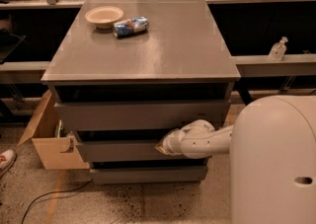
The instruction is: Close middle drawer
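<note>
Dim warm light. Speckled terrazzo floor [148,205], black cable [47,199] trailing across it bottom-left. Grey cabinet [163,55] in centre; open cardboard box [49,144] on the floor just beside its left side. Grey ledge [296,61] runs behind w/ a clear pump bottle [278,49] at right; gripper [163,147] at cabinet front, right of centre.
</note>
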